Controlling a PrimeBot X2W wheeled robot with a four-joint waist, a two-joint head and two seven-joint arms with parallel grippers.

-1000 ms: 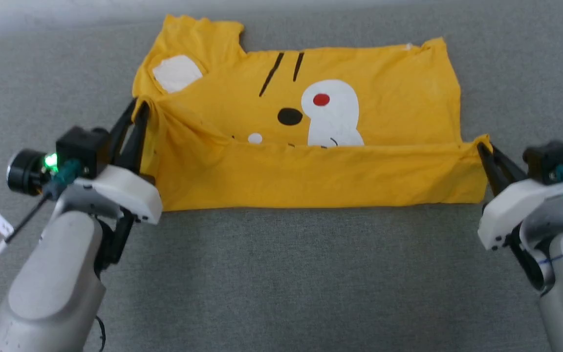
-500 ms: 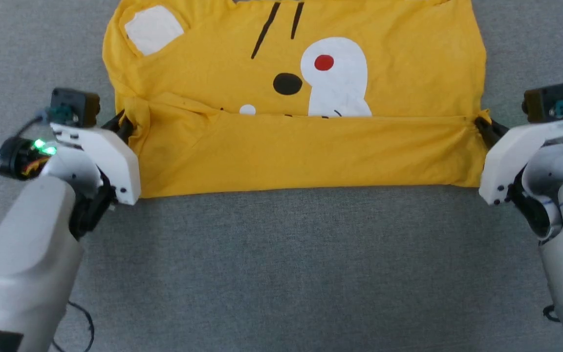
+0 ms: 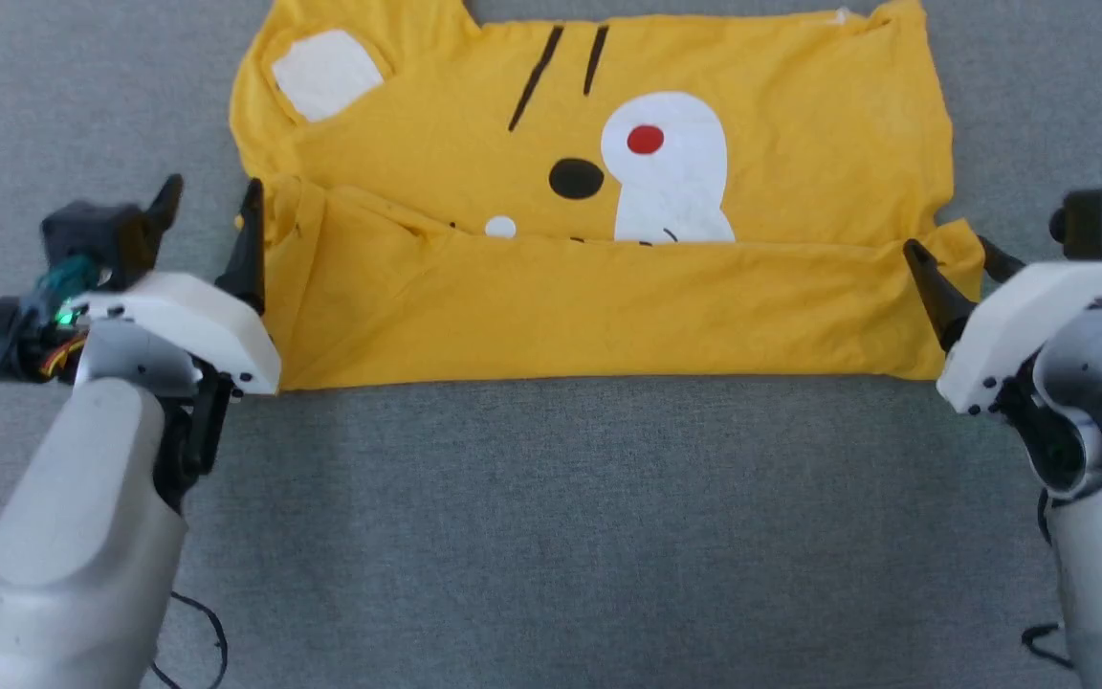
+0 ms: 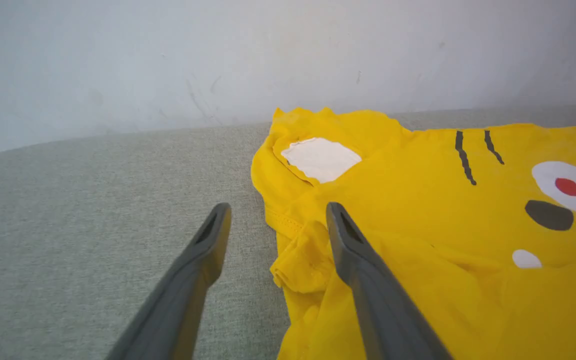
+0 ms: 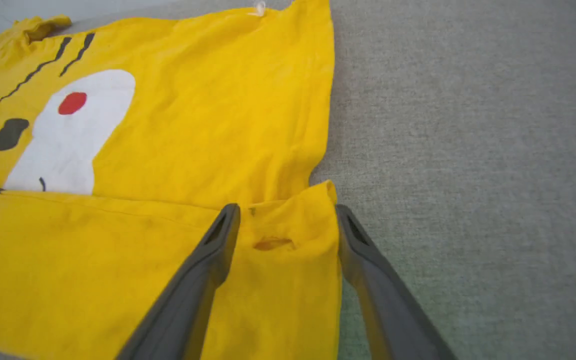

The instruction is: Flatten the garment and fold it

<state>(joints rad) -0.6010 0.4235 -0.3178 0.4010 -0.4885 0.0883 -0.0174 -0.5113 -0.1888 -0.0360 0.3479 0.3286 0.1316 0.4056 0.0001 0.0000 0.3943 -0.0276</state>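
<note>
The garment [image 3: 608,316] lay on the grey desk [image 3: 551,536], print side up, its near part folded back over itself into a plain yellow band. The band's far edge crossed the bottom of the big white patch [image 3: 671,163] with the red dot.

The left tool [image 3: 212,187] stood wide open with nothing in it. In the left wrist view, its [image 4: 278,207] one finger lay over the garment's [image 4: 418,210] bunched left corner and the other over bare desk.

The right tool [image 3: 948,247] was also spread wide and gripped nothing. In the right wrist view it [image 5: 288,207] straddled the right corner of the band, and the garment [image 5: 193,125] lay slack between the fingers. One finger was over the cloth and the other at its outer edge.

A pale wall [image 4: 218,60] rose behind the desk.
</note>
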